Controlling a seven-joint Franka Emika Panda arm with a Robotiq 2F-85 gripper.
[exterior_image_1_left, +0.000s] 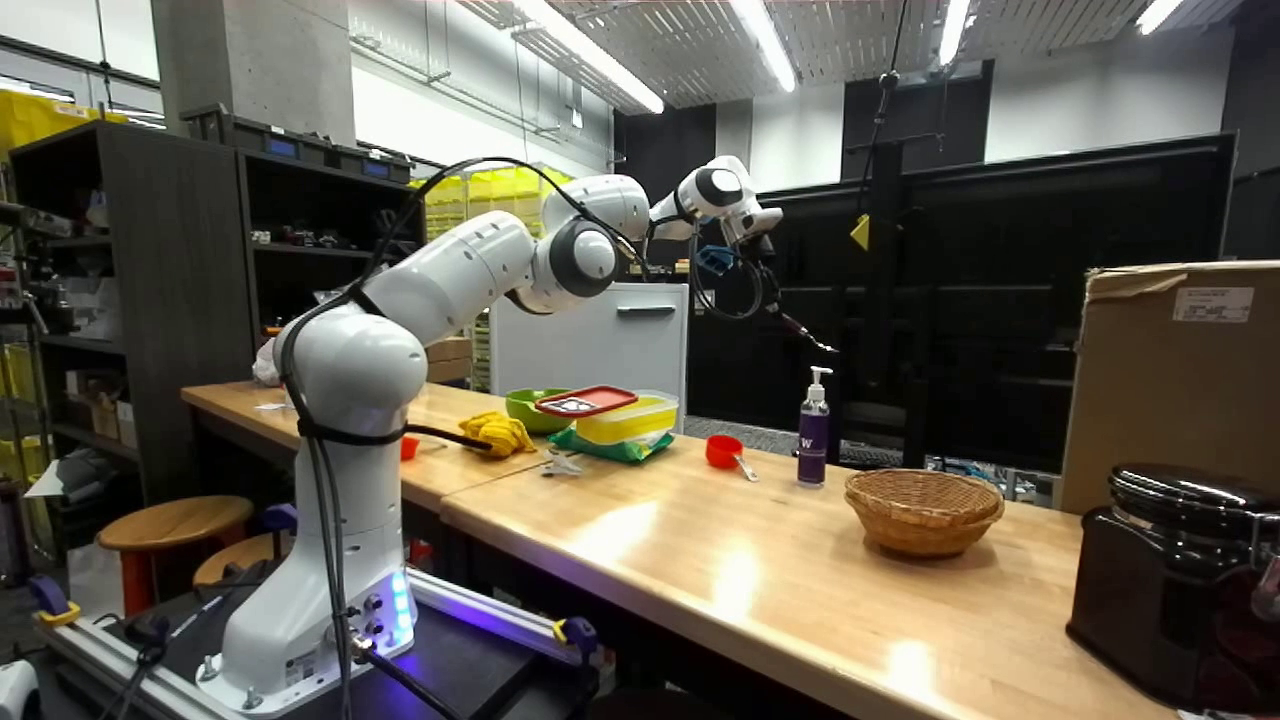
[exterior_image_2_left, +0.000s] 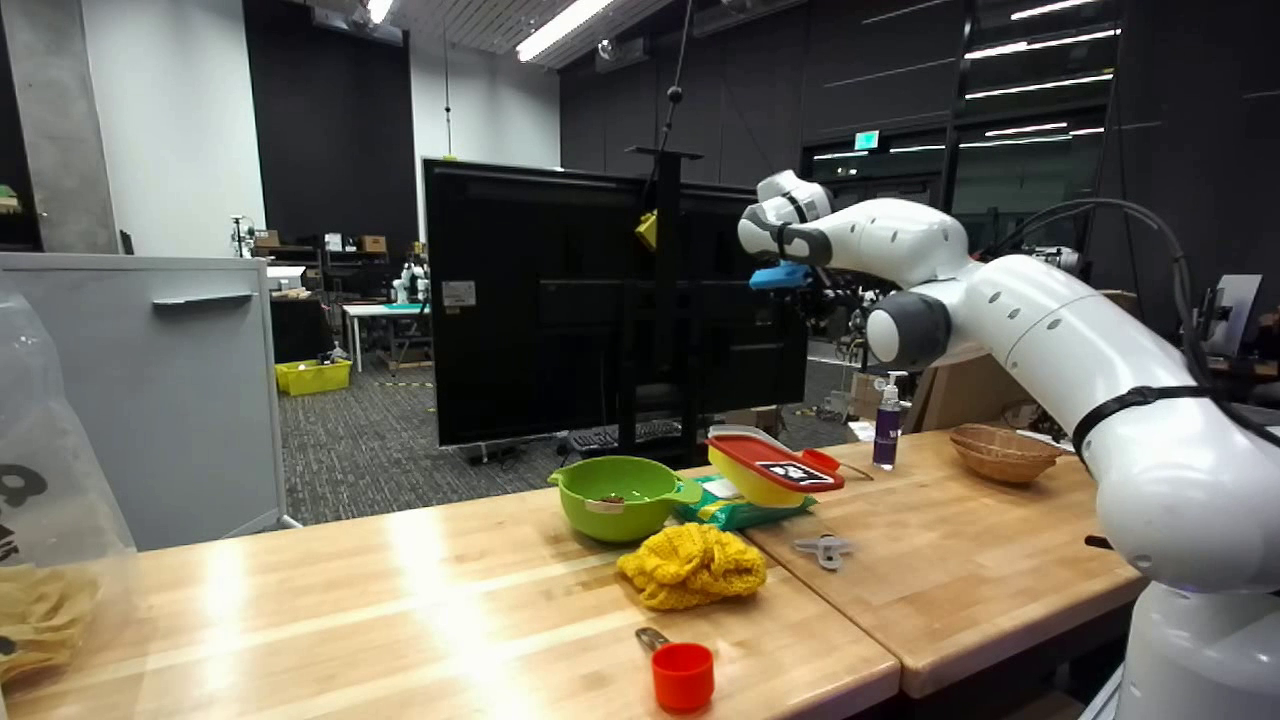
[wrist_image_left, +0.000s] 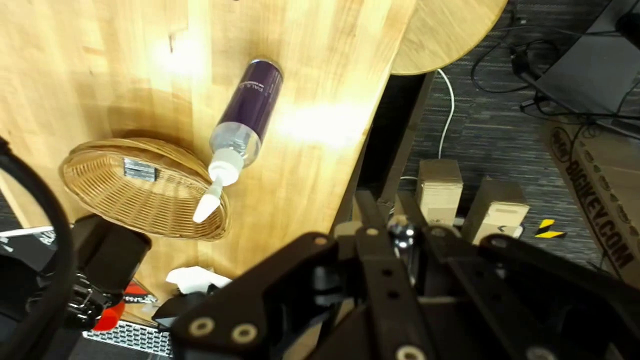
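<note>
Gripper (wrist_image_left: 390, 207) pinches a shiny object (wrist_image_left: 403, 236), higher than the purple bottle (wrist_image_left: 245, 117).

Looks: mostly white, black toward the tip

My arm (exterior_image_1_left: 465, 265) is glossy white, fat and rounded, with dark grey joint caps (exterior_image_1_left: 584, 258). Oval grey insets (exterior_image_2_left: 1014, 314) dot it here and there. Black straps (exterior_image_2_left: 1138, 398) hold an outside cable (exterior_image_2_left: 1181, 287) along it; thick black loop (wrist_image_left: 65, 252) at the wrist (exterior_image_2_left: 790, 187), plus a blue piece (exterior_image_2_left: 780, 276). Base (exterior_image_1_left: 275, 635): white, silver bolts (exterior_image_1_left: 252, 699), round connectors (exterior_image_1_left: 374, 602), glowing blue-white light strip (exterior_image_1_left: 402, 607), small label (exterior_image_1_left: 300, 668) I can't read from my end. Gripper (wrist_image_left: 385, 200): black, slim flat fingers (wrist_image_left: 369, 212), small dark holes (wrist_image_left: 387, 272), brassy round screw heads (wrist_image_left: 244, 333).
</note>
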